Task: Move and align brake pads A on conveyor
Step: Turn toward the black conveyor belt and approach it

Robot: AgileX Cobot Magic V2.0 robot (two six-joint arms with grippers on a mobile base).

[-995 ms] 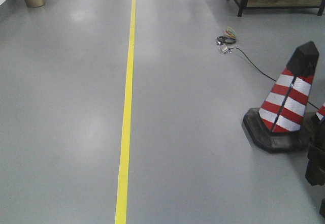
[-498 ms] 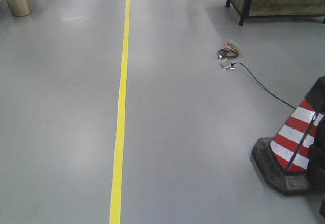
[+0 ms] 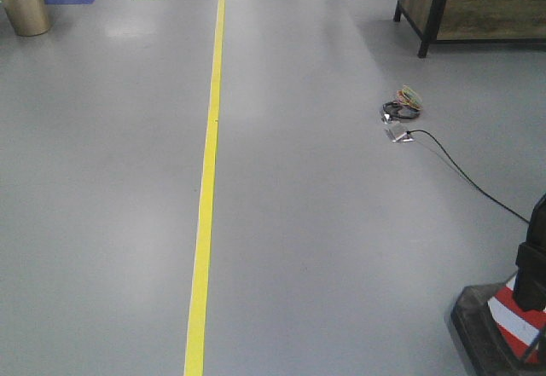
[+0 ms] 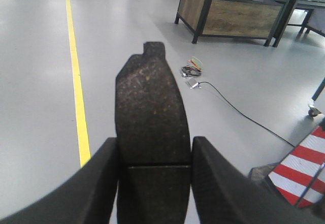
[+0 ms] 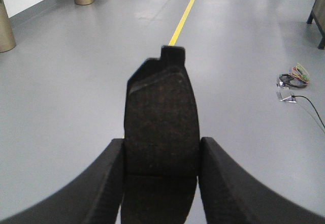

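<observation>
My left gripper [image 4: 155,158] is shut on a brake pad A [image 4: 151,112], a dark speckled curved pad with a thin groove across its middle and a small tab at its far end, held out over the grey floor. My right gripper [image 5: 161,160] is likewise shut on another brake pad A [image 5: 161,112], which sticks forward with its tab at the top. Both pads are pinched by their long edges near the groove. The conveyor is out of view in every frame. Only my right gripper appears in the front view, at the right edge.
A yellow floor line [image 3: 207,180] runs ahead. A cable [image 3: 465,171] with a wire bundle [image 3: 403,105] lies on the floor at right. A red-and-white cone [image 3: 512,321] stands at lower right. A wooden-panelled bench [image 3: 478,5] is far right, a brass planter [image 3: 24,5] far left.
The front view has shifted: the cone has slid from mid-right to the lower right corner, and the wire bundle and bench have moved down and right in the picture.
</observation>
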